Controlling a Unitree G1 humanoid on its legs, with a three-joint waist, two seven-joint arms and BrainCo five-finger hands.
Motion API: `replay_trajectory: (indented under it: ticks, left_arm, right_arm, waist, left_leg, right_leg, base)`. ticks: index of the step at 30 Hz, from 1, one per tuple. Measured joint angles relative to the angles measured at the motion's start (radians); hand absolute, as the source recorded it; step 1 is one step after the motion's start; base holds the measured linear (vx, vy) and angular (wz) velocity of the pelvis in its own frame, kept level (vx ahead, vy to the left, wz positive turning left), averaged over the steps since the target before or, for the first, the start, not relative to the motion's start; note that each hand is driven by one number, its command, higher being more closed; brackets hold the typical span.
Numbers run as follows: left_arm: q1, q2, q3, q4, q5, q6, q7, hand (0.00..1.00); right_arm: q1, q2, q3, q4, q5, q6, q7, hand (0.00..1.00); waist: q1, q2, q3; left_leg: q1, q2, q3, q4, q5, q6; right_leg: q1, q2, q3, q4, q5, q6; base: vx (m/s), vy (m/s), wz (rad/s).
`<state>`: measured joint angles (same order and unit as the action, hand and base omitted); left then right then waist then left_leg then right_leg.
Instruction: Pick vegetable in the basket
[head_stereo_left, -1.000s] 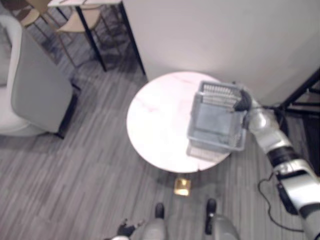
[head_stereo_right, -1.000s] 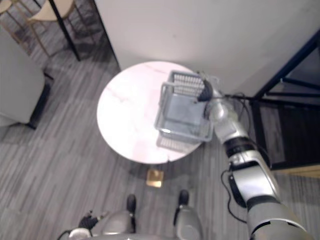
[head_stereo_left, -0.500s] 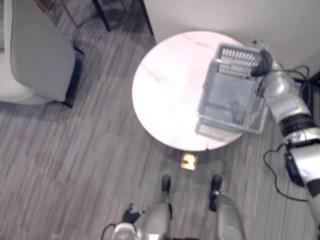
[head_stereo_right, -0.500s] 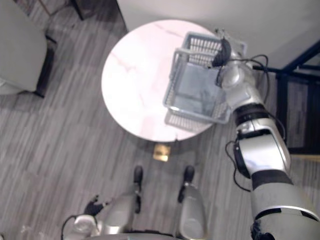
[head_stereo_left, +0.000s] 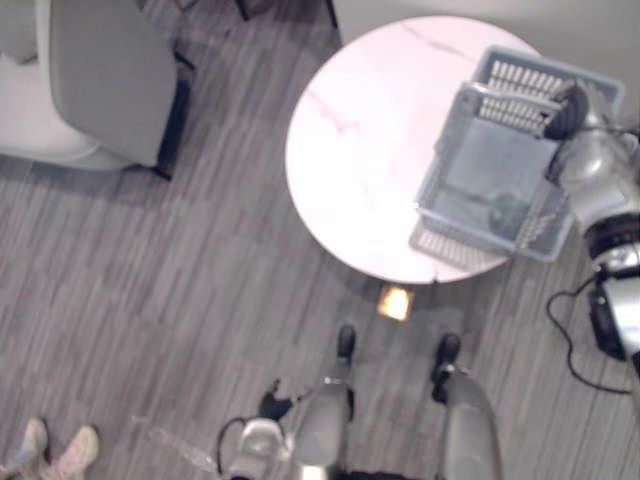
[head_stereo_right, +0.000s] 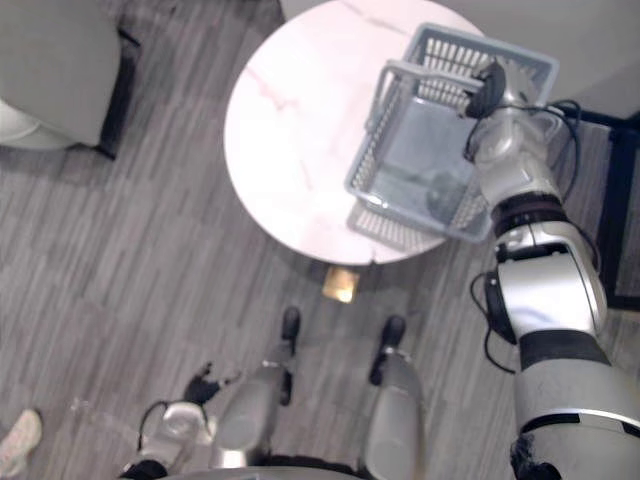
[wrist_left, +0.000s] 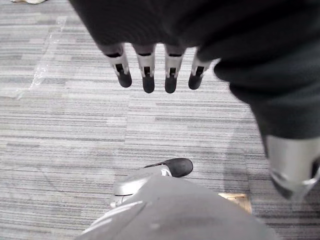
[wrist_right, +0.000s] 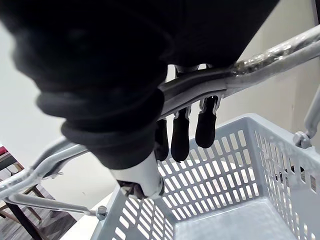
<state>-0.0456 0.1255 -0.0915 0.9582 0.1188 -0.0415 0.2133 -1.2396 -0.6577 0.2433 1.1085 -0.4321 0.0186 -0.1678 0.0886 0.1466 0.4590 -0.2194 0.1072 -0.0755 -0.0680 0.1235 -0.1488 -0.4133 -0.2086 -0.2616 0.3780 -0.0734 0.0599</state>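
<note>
- A person's pale shoes (head_stereo_left: 55, 450) stand on the grey striped floor (head_stereo_left: 180, 290), far out at 8 o'clock from the table.
- A grey armchair (head_stereo_left: 105, 80) sits at 9 o'clock from the table, well apart from it.
- My left hand (wrist_left: 147, 70) hangs over the floor at the table's 7 o'clock, with its fingers straight, relaxed and holding nothing.
- The round white marble table (head_stereo_left: 365, 130) has a small yellow square (head_stereo_left: 396, 301) on the floor just off its 6 o'clock edge.
- The grey slotted basket (head_stereo_left: 470, 175) is over the table's 3 o'clock side and juts past the rim. I cannot tell if it rests there or hangs clear.
- I see no vegetable inside the basket, only a dark patch in its 5 o'clock corner.
- My right hand (wrist_right: 180, 135) is at the basket's 2 o'clock, with the basket handle (wrist_right: 270, 60) between its thumb and nearly straight fingers.
</note>
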Motion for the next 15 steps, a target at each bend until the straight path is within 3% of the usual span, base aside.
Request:
replay_trajectory:
  ticks: [8,15]
  left_arm:
    - [-0.008,-0.005,-0.003,-0.025,0.0,0.001,-0.005,0.0]
    - [-0.005,-0.001,0.001,-0.05,0.005,0.012,-0.033,0.0]
  right_arm:
    - [0.076,0.003,-0.017,-0.008,0.016,0.036,0.028,1.0]
    - [0.289,0.061,-0.203,-0.268,0.124,0.042,0.024,1.0]
  waist:
    - [-0.014,-0.002,0.002]
    - [-0.036,-0.043,-0.007]
  left_leg:
    - [0.088,-0.022,-0.019,-0.022,0.01,0.007]
    - [0.202,-0.015,0.013,-0.025,-0.005,0.018]
  right_leg:
    - [0.092,-0.029,-0.018,0.007,-0.011,0.017]
    - [0.213,-0.01,-0.001,-0.053,-0.005,0.032]
  base:
    - [-0.02,-0.018,0.09]
    - [0.0,-0.02,-0.13]
